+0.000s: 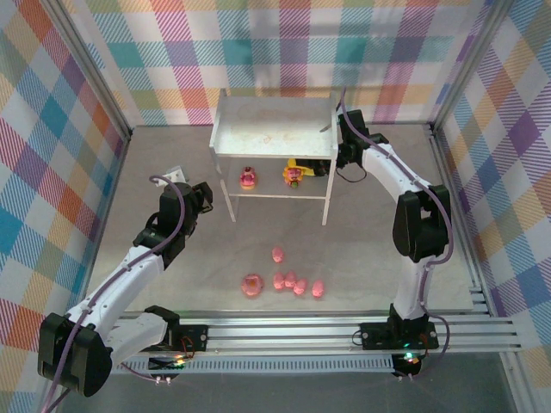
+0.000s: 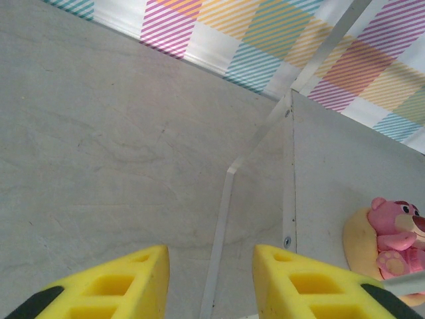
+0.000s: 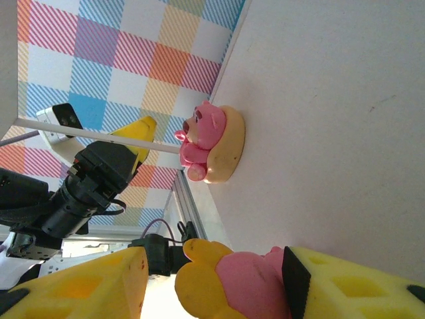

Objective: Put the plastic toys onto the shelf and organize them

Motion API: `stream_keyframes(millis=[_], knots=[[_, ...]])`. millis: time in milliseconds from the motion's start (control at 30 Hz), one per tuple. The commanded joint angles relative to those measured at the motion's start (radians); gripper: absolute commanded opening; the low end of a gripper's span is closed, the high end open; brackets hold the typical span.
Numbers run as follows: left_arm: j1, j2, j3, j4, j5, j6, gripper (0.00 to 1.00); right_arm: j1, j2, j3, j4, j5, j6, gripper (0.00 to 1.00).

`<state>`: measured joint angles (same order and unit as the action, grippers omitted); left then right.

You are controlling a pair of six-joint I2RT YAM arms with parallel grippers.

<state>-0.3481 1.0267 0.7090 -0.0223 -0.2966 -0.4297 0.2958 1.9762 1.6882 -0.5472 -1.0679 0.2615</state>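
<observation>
yellow-orange-red figure (image 3: 232, 282) between right fingers (image 3: 352, 287)

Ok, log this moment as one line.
left jaws: open, empty, beside shelf | right jaws: open around yellow figure on lower tier | pink figure shelved | six pink toys on table

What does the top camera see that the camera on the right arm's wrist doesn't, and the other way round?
The top view takes in the shelf from above and a bunch of pink toys on the table near the arm bases, with a pink donut beside them. The right wrist view gives a close look at the right end effector, its yellow fingers either side of the yellow-and-pink toy. Both views have that toy, the pink bear toy on its cream base, and the left end effector.
</observation>
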Motion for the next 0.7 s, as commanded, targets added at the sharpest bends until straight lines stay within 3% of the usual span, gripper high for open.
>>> stream_keyframes(millis=[0,500,667], knots=[[0.014,-0.011,0.007,0.029,-0.006,0.013,0.38,0.043,0.015,0.042,-0.006,-0.049,-0.068,0.57],[0.014,-0.015,0.003,0.029,-0.007,0.013,0.38,0.043,0.032,0.061,-0.015,-0.014,-0.057,0.58],[0.014,-0.021,0.000,0.026,-0.009,0.013,0.38,0.042,0.008,0.006,0.099,0.053,0.023,0.59]])
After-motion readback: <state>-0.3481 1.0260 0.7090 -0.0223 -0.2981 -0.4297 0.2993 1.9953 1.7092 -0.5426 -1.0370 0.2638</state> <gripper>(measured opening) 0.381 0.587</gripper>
